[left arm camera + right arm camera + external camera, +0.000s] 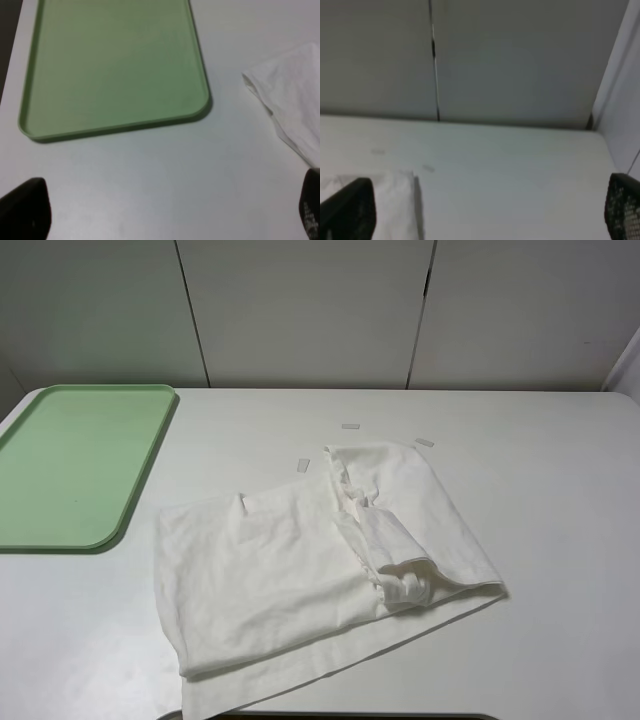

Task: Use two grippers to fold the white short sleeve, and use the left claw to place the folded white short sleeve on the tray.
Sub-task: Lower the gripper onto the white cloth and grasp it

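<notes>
Found white short sleeve roughly folded once, rumpled, on surface right of tray, not touching it. Saw left gripper and right gripper with jaws spread, gripping nothing. Judged remaining: neater folds, then left gripper transfer onto tray.

Wrinkled white thin-fabric T-shirt on a white table
Right side doubled over; flat pale-green plastic tray apart at left.
</notes>
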{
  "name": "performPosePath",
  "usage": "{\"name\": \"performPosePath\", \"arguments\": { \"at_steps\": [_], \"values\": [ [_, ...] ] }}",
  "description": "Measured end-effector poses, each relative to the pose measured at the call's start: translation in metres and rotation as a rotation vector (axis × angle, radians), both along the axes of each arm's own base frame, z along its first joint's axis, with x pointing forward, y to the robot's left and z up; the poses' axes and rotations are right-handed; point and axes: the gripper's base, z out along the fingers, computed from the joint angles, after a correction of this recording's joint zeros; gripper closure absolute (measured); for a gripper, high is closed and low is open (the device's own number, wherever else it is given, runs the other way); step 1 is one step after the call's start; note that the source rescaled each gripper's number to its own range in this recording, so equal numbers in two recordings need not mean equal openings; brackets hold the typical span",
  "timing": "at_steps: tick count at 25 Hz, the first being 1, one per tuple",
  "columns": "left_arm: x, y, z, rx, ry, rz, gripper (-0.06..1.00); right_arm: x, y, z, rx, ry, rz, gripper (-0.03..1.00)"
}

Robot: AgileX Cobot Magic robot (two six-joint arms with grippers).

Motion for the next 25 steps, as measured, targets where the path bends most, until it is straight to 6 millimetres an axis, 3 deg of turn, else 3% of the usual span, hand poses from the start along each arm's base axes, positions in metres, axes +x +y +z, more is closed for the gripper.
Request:
{"name": "performPosePath", "arguments": {
  "at_steps": [4, 7, 14, 16, 25],
  "values": [
    [0.0, 0.0, 0.0, 0.0, 0.0, 0.0, -0.06, -0.027, -0.003, -0.018, 0.011, -0.116, 0.002, -0.03],
    [0.0, 0.0, 0.0, 0.0, 0.0, 0.0, -0.06, -0.034, -0.002, -0.049, 0.02, -0.137, 0.015, -0.03],
    [0.0, 0.0, 0.0, 0.0, 0.0, 0.0, -0.06, -0.024, 0.005, -0.08, 0.063, -0.067, 0.069, -0.03],
    [0.0, 0.0, 0.0, 0.0, 0.0, 0.0, -0.06, -0.01, 0.012, -0.105, 0.065, 0.01, 0.133, -0.03],
    [0.0, 0.0, 0.0, 0.0, 0.0, 0.0, -0.06, -0.001, 0.017, -0.122, 0.029, 0.056, 0.189, -0.03]
  ]
}}
